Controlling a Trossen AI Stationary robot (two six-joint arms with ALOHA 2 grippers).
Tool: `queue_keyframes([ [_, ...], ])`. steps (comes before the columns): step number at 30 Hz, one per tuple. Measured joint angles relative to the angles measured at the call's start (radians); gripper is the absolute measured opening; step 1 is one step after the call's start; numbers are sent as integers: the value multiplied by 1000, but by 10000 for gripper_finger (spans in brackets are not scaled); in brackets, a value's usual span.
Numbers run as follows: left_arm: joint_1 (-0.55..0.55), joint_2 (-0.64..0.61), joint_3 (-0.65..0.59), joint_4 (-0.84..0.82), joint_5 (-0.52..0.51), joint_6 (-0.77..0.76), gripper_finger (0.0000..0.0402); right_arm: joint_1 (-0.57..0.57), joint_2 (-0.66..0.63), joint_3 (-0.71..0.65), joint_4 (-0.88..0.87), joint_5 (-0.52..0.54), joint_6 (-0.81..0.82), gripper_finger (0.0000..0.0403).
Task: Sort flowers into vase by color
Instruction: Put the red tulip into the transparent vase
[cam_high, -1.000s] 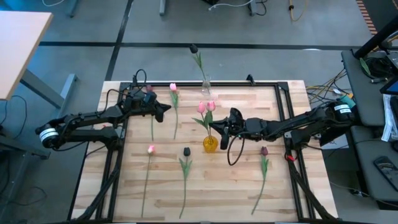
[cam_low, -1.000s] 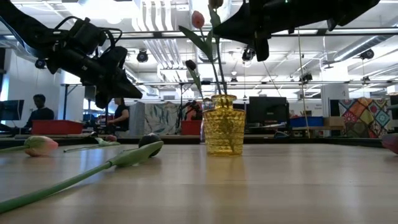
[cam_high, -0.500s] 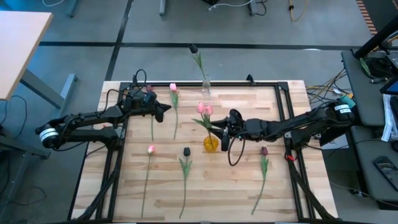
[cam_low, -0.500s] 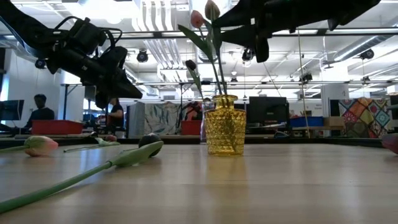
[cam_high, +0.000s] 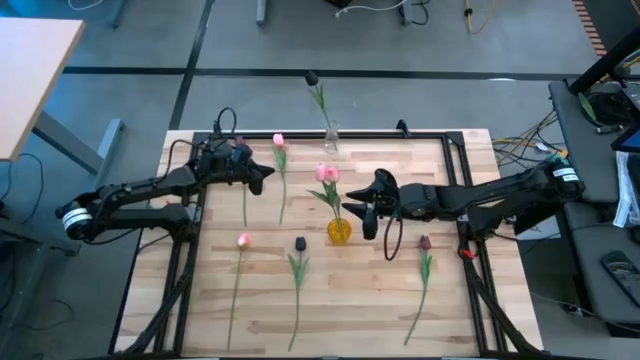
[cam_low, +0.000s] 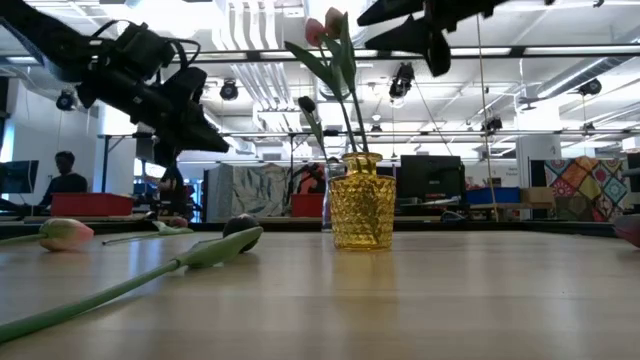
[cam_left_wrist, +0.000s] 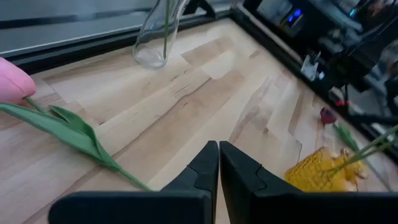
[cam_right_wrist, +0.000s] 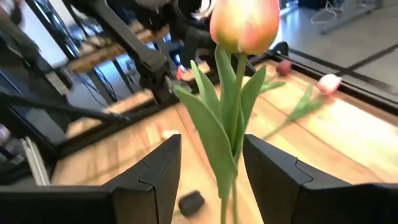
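Note:
A yellow vase (cam_high: 339, 232) near the table's middle holds two pink tulips (cam_high: 325, 173), stems in its mouth. My right gripper (cam_high: 364, 214) is open just right of them and above the vase. In the right wrist view its fingers (cam_right_wrist: 155, 171) stand either side of a pink tulip (cam_right_wrist: 244, 22) without touching it. My left gripper (cam_high: 262, 175) is shut and empty above the far left of the table. A clear vase (cam_high: 330, 140) at the far edge holds one dark tulip (cam_high: 312, 77). Several tulips lie flat: pink (cam_high: 278, 140), pink (cam_high: 243, 240), dark (cam_high: 300, 243), maroon (cam_high: 424, 243), dark (cam_high: 240, 143).
The loose tulips' long stems (cam_high: 297, 300) run toward the near edge, left and right of the yellow vase. A black frame rail (cam_high: 455, 150) borders the far and right sides. People and desks (cam_low: 65, 180) show in the room beyond the table.
The second pink tulip has sunk lower into the yellow vase and now stands beside the first. My right gripper has drawn back from the vase toward the table's right edge and risen. My left gripper has risen slightly.

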Motion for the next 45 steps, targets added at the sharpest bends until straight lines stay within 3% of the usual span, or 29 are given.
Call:
queue_keyframes([
  [5, 0, 12, 163, -288, -1, 79, 0, -2, -42, 155, -304, 7, -73, 128],
  [9, 0, 29, 287, -459, -3, 111, 0, -12, -54, 286, -524, 9, -123, 72],
  [13, 7, 47, 335, -586, -55, 65, 0, -14, -64, 389, -698, 23, -156, 19],
  [17, 36, 68, 324, -717, -176, -44, 0, -14, -94, 421, -811, 38, -141, 13],
  [19, 68, 93, 312, -775, -186, -53, 0, -14, -116, 420, -839, 45, -130, 13],
  [28, 251, 299, 312, -764, -231, -144, 5, -74, -207, 397, -842, 58, -124, 13],
  [32, 281, 396, 325, -769, -225, -193, 40, -131, -224, 397, -842, 2, -145, 13],
  [41, 281, 563, 423, -753, -341, -249, 175, -231, -229, 398, -862, -51, -188, 13],
  [45, 281, 631, 460, -742, -343, -255, 204, -255, -229, 402, -861, -79, -213, 13],
])
